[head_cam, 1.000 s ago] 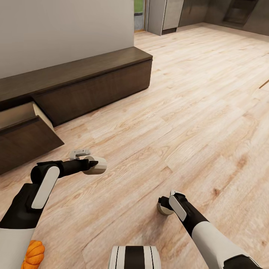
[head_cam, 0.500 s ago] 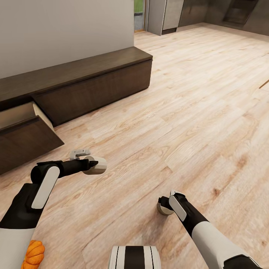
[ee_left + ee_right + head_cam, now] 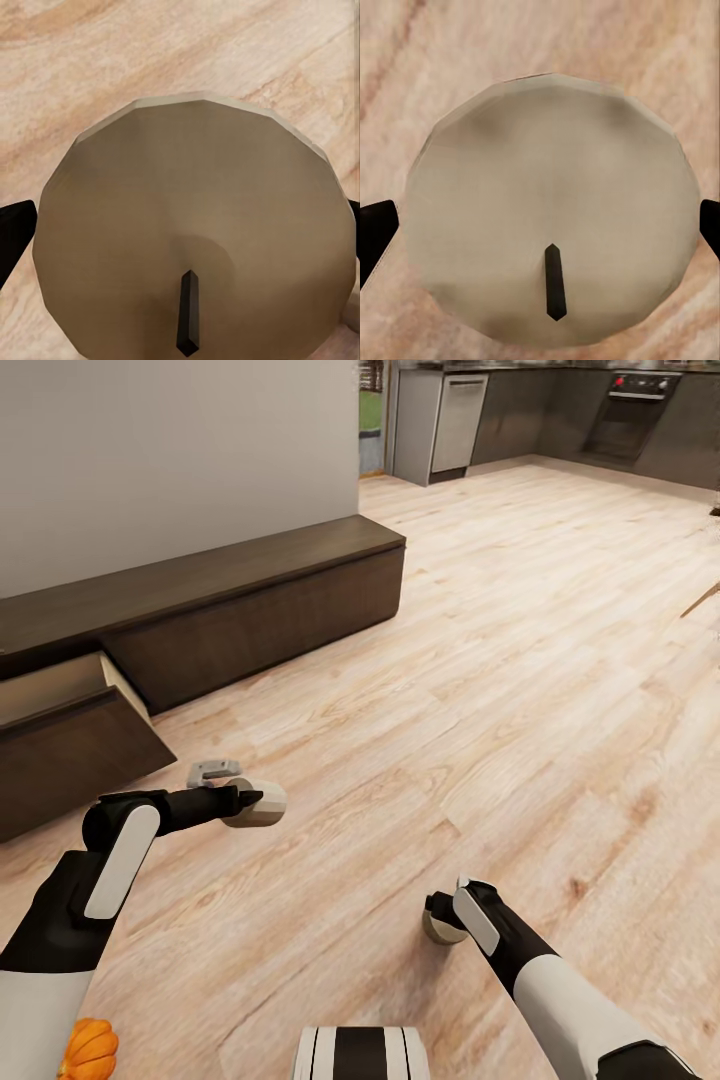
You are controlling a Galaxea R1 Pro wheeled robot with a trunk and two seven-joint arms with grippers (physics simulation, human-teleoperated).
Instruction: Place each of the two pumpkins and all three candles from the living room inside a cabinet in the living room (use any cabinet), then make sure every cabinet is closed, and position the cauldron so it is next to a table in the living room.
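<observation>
Candles are already in both grippers: the left candle (image 3: pixel 258 803) is a pale stubby cylinder clamped at the tip of the left gripper (image 3: pixel 240 800), and the left wrist view shows its flat top with the black wick (image 3: pixel 188 313) between two dark fingertips (image 3: pixel 13 238) touching its sides. The right candle (image 3: pixel 440 925) sits likewise in the right gripper (image 3: pixel 445 915), its round face and wick between dark finger pads (image 3: pixel 375 229), so both grippers are closed on a candle each. Against the cabinet (image 3: pixel 250 595), the long dark low unit along the wall, the left candle lies nearer: it hangs above the floor (image 3: pixel 500 660) just out from the pulled-out drawer (image 3: pixel 60 700), whose pale inside faces up. That open drawer lies ahead and to the left of the left gripper, so by my reading the coming move is a forward-left reach with the left arm, then a release over the drawer. The right candle is well apart from the drawer, farther out on the floor, and would probably need the base or trunk to turn first. The left candle's axis runs roughly level, along the fingers. A pumpkin (image 3: pixel 88 1050) lies on the floor close by the robot's left side, away from the cabinet.
</observation>
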